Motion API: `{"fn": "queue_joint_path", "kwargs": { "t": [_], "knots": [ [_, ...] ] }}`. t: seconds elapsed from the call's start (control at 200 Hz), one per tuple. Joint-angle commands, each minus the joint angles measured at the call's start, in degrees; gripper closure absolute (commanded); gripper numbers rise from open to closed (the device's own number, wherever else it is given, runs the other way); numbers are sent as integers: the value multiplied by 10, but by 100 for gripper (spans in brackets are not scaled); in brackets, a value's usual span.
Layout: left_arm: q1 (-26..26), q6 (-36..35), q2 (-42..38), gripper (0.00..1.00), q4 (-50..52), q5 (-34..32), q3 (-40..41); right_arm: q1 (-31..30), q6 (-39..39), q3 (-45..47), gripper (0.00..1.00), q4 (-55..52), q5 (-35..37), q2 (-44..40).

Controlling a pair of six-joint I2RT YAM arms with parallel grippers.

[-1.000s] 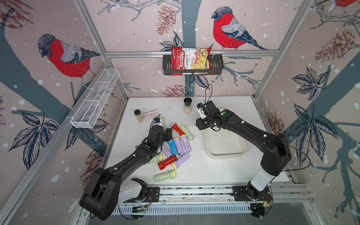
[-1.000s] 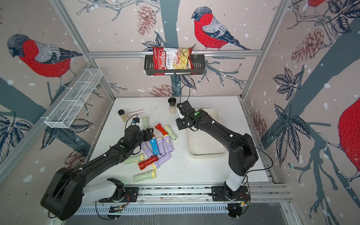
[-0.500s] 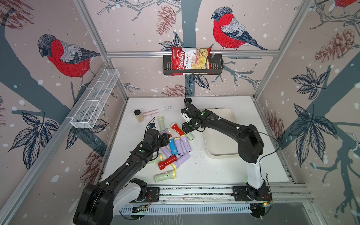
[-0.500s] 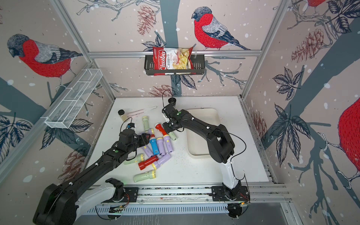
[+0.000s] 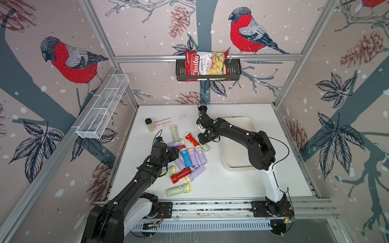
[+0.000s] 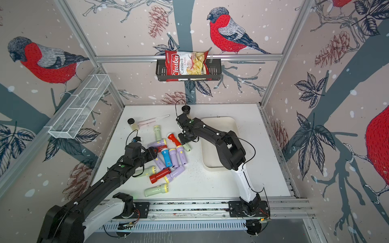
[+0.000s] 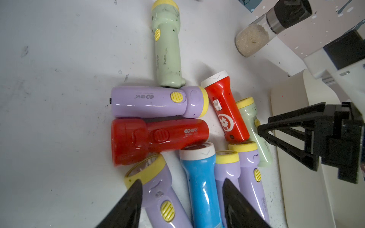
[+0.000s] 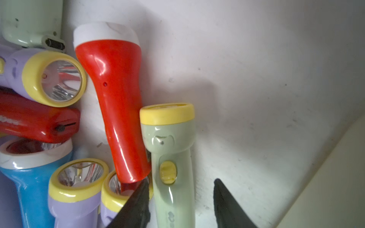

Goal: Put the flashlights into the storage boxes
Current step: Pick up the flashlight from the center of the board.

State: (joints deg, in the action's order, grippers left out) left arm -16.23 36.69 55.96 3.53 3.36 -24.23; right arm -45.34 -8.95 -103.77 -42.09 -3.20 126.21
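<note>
Several flashlights lie in a heap (image 5: 187, 160) (image 6: 168, 162) at the table's middle, in lilac, red, pale green and one blue. The cream storage box (image 5: 233, 155) (image 6: 210, 155) sits to their right with nothing showing in it. My right gripper (image 8: 181, 181) (image 5: 205, 140) stands open astride a pale green flashlight (image 8: 171, 158) at the heap's right edge, with a gap on one side. Beside it leans a red flashlight (image 8: 116, 98). My left gripper (image 7: 181, 183) (image 5: 174, 152) hovers open over the blue flashlight (image 7: 199, 177) and a lilac flashlight (image 7: 158, 189).
One spice jar (image 5: 149, 124) and a pink tool (image 5: 168, 120) lie at the back left, another jar (image 5: 202, 109) behind the right wrist. A white wire basket (image 5: 103, 109) hangs on the left wall. A black wall basket (image 5: 208, 77) holds a chips bag.
My right arm has swung left from above the storage box to the heap, and its jaws now straddle the pale green flashlight. The left gripper has shifted slightly toward the front.
</note>
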Motion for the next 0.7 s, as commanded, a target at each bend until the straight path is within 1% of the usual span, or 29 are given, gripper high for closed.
{"fn": "queue_joint_path", "kwargs": {
  "t": [0.0,0.15,0.415,0.69],
  "knots": [
    [1,-10,8,36,-7,8,1,2,-4,1,48,-6,-2,6],
    [1,-14,19,36,-14,10,0,2,0,1,48,-1,-20,11],
    [1,-10,21,36,-15,9,-2,3,5,-7,51,0,-11,30],
    [1,-6,6,36,-11,1,-5,3,11,-8,64,6,-8,31]
  ]
}}
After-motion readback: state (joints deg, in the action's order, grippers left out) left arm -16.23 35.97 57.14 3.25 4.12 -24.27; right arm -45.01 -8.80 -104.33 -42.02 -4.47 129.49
